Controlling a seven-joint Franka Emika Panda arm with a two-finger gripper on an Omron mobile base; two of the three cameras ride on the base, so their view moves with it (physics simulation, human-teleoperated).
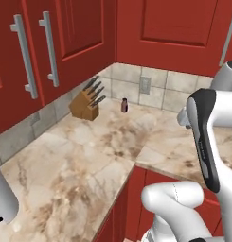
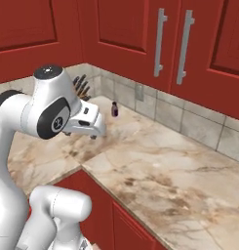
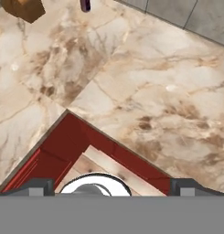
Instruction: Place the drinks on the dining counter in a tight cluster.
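Counter: an L-shaped wall counter with a beige-brown veined marble top (image 1: 84,156) is seen running into an inner corner under the cabinets; the same top is seen in the right base view (image 2: 165,176) and from above in the hand view (image 3: 145,77).
Cabinets: red wall cabinets with long grey bar handles (image 1: 51,47) are mounted above the counter; red base cabinet fronts (image 1: 131,203) are seen below its inner edge.
Backsplash: grey tiles with one pale wall outlet (image 1: 145,85) are set between counter and cabinets.
Knife block: a brown wooden knife block with dark handles (image 1: 86,105) is stood on the marble near the corner, tilted toward the room; partly hidden behind the arm in the right base view.
Task thing: a small dark maroon can-like container (image 1: 124,105) is stood upright on the wall counter close to the backsplash, just right of the knife block and apart from it; also seen at (image 2: 114,109) and cut off at the top edge of the hand view (image 3: 85,4). Its exact type cannot be told at this size.
Gripper: the two-finger gripper (image 3: 111,186) is held above the counter's inner corner, pointed down; the jaws are spread wide, nothing is pinched between them.
Contact: the gripper is kept well apart from the maroon container.
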